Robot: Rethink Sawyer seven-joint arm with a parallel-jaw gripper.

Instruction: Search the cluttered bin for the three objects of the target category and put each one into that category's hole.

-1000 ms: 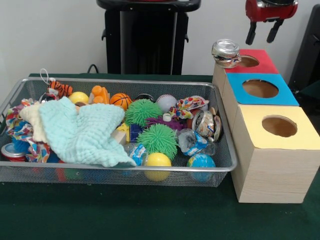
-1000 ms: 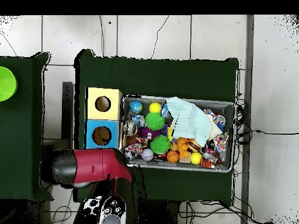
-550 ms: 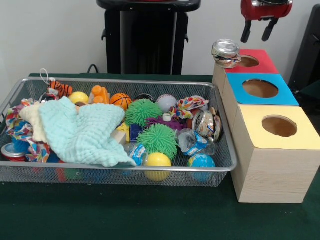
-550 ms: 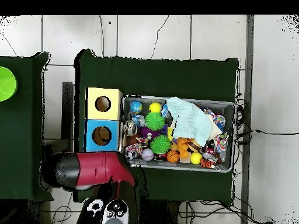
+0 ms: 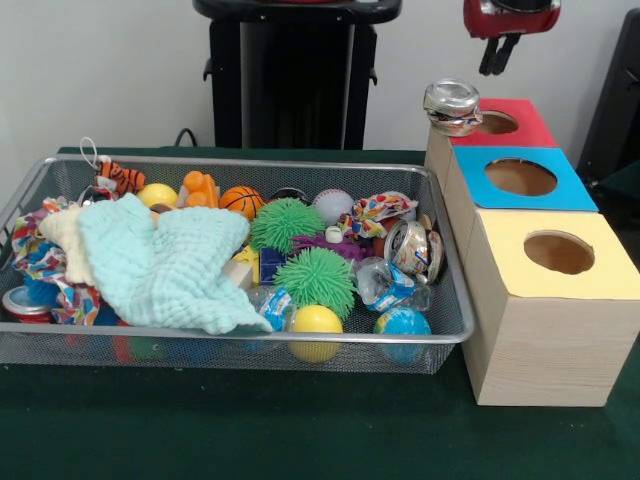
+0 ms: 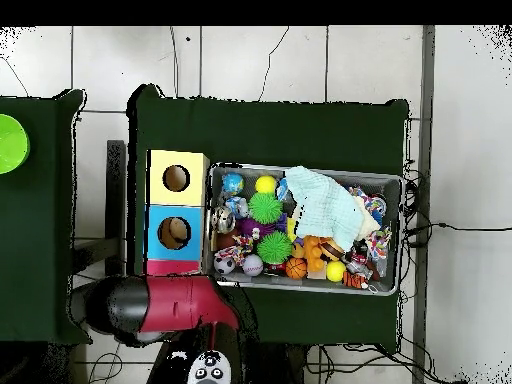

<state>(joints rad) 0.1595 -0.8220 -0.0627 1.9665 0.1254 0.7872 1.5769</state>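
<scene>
My robot lab: green-clothed table (image 5: 300,440), mesh bin (image 5: 440,335) of toys, colour-topped sorting boxes (image 5: 545,300), tiled floor (image 6: 260,60).

1. The gripper (image 5: 497,55) is cut off by the front view's top edge; its fingers (image 5: 490,58) are in view, closed together.
2. The arm (image 6: 160,305) covers most of the red box (image 6: 172,266) from overhead.
3. The cloth (image 5: 165,262) hides toys beneath it in the bin (image 5: 250,345).
</scene>
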